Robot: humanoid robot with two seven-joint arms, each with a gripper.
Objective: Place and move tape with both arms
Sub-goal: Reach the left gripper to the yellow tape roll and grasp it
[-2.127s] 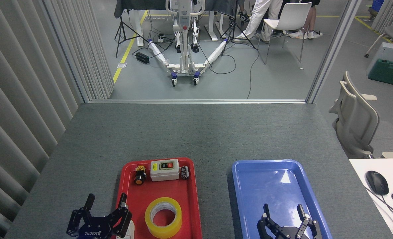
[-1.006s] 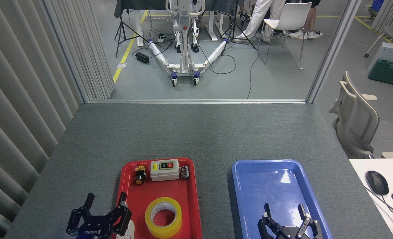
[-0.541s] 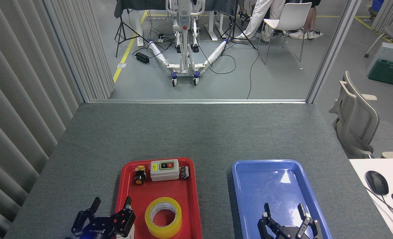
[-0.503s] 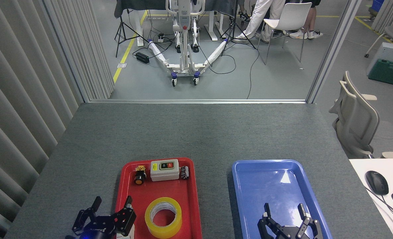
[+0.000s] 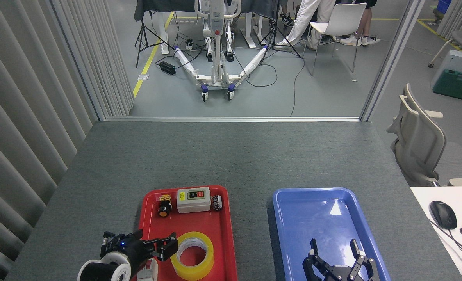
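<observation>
Two trays lie side by side on the grey surface [image 5: 231,156]: a red tray [image 5: 219,218] toward the left and a blue tray [image 5: 293,218] toward the right. The tape [image 5: 192,265], a yellow roll with a white core, lies flat in the near half of the red tray. At that tray's far end sit a switch box [image 5: 193,200], a push button [image 5: 163,207] and a small black part [image 5: 216,202], all well apart from the roll.

The left claw [image 5: 167,248] is turned sideways toward the tape, its fingertips [image 5: 172,240] at the roll's left rim; contact cannot be confirmed. How far its jaws stand apart cannot be told from this angle, and it holds nothing. The right claw [image 5: 334,249] hovers over the near part of the blue tray with its fingers spread wide and empty.

The step in hand appears to be the reach for the tape by the left arm; no grasp is yet made. The next move probably calls for setting one finger inside the core and one outside the wall, or both across the roll, then closing before any lift. The tray's raised lip just beside the arm leaves little room.
</observation>
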